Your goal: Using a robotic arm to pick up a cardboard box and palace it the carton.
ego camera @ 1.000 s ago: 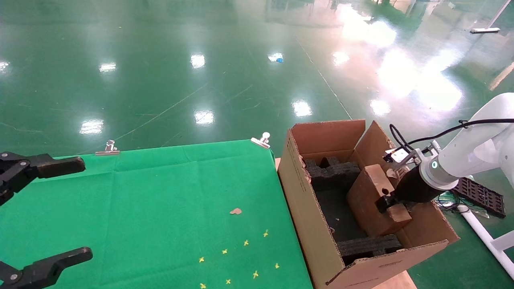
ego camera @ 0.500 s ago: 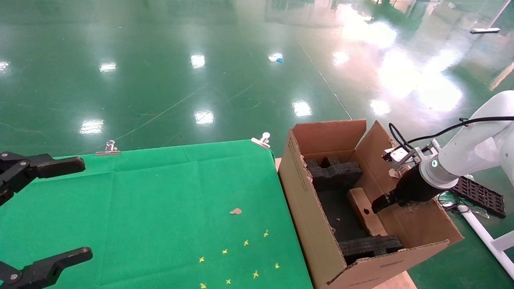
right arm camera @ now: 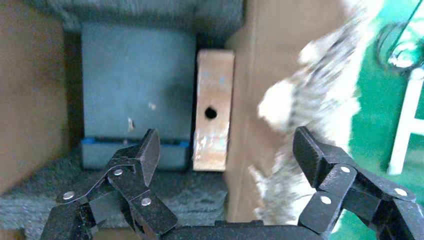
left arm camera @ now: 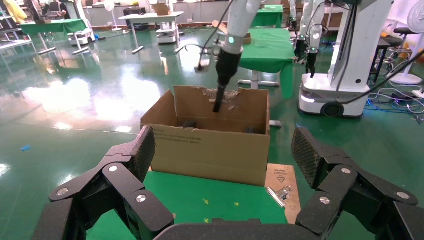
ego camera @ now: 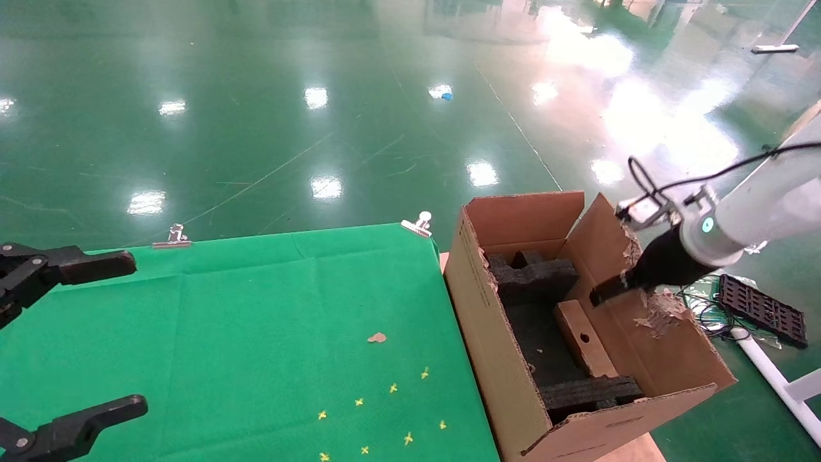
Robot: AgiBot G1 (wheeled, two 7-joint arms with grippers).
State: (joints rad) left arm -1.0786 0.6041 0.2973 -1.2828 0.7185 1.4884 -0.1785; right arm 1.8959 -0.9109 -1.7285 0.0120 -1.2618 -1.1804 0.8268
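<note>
Right gripper (right arm camera: 227, 150): fingers spread wide, holding nothing, tips inside the carton beside its torn right wall. Robotic arm (ego camera: 757, 212): white, teal ring light.
Cardboard box (ego camera: 580, 337): on edge inside the carton against the right wall, round hole facing up, between black foam pieces (ego camera: 532, 276).
Carton: printed text on outer wall, illegible.
Left gripper (left arm camera: 225, 175): spread wide, empty, over the green table (ego camera: 244, 333).
</note>
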